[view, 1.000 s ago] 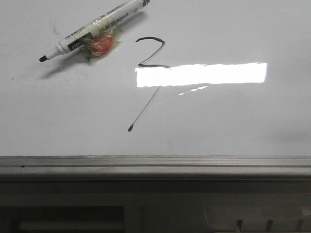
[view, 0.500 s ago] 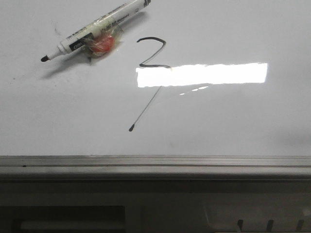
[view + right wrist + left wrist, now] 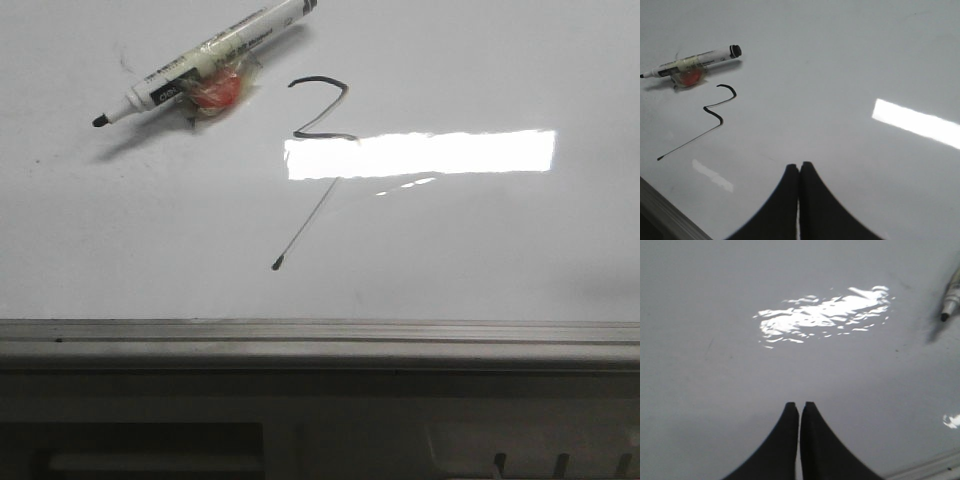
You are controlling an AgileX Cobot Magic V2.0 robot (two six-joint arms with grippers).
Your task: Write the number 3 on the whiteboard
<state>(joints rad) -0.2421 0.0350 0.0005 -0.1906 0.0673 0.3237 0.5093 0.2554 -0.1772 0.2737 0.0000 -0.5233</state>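
Lying flat on the whiteboard (image 3: pixel 480 250), an uncapped white marker (image 3: pixel 205 62) with a red blob taped under its barrel rested just left of the number 3 (image 3: pixel 318 150), whose faint tail ran down to a dot. The left gripper (image 3: pixel 799 407) and right gripper (image 3: pixel 799 167) each hung over bare board, fingers pressed together, holding nothing.

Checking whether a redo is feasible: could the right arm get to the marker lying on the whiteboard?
Probably yes. The marker lies uncapped on the whiteboard, nothing between it and the right pincer, which is shut and would need opening.
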